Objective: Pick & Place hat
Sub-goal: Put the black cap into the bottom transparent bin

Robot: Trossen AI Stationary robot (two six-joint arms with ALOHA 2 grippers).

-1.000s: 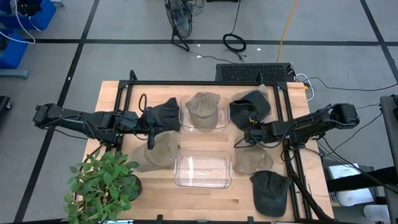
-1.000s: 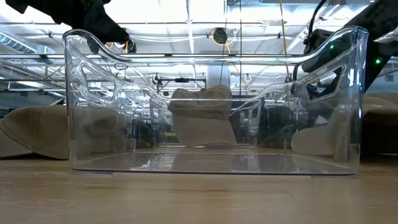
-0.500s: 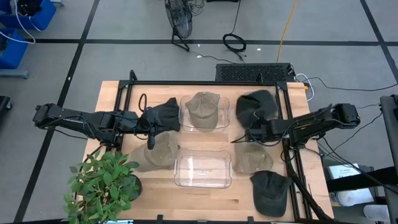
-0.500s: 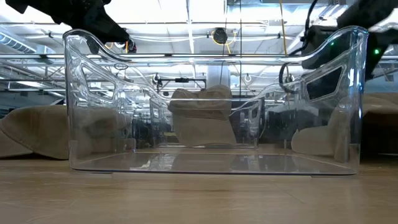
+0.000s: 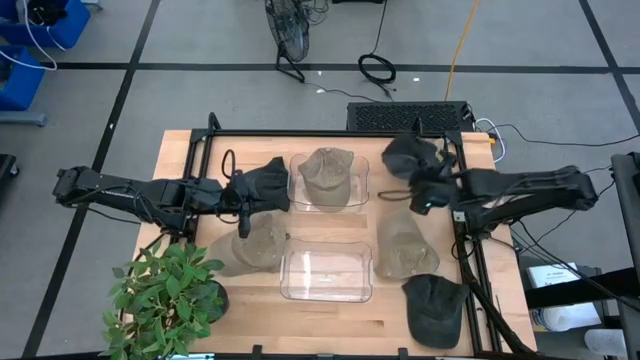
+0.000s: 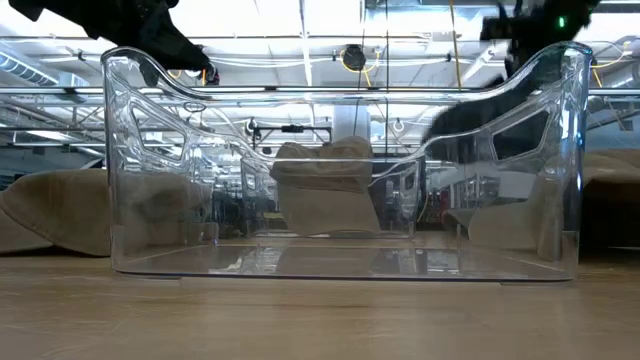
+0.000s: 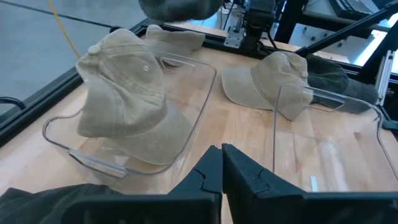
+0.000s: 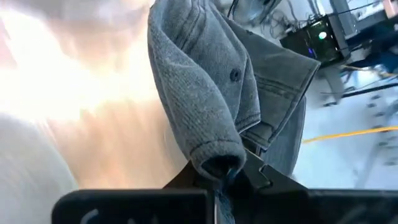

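My right gripper (image 5: 421,197) is shut on a dark grey hat (image 5: 412,160) at the table's far right. The hat is raised, and it shows dark through the bin's wall in the low view (image 6: 470,118). At the left, my left gripper (image 5: 240,197) is shut (image 7: 222,163), with another dark hat (image 5: 263,185) right beside it. A tan hat (image 5: 328,172) lies on its brim in the far clear bin (image 5: 296,196). The near clear bin (image 5: 325,271) holds nothing. My right gripper pinches a rolled fold of the grey hat's cloth (image 8: 214,155) between its two fingers. The rest of the hat, its top button (image 8: 235,74) included, bunches beyond the fingertips. The hat is lifted off the table. My left gripper may touch the dark hat beside it; I cannot tell.
Two tan hats (image 5: 250,244) (image 5: 404,246) lie on either side of the near bin. One more dark hat (image 5: 435,306) lies at the near right corner. A potted plant (image 5: 165,295) stands at the near left. A black frame (image 5: 330,133) rims the table's far side.
My right gripper has shut on the dark grey hat, then risen and gone toward the table's right and far edges. The hat has come up with it, bunched.
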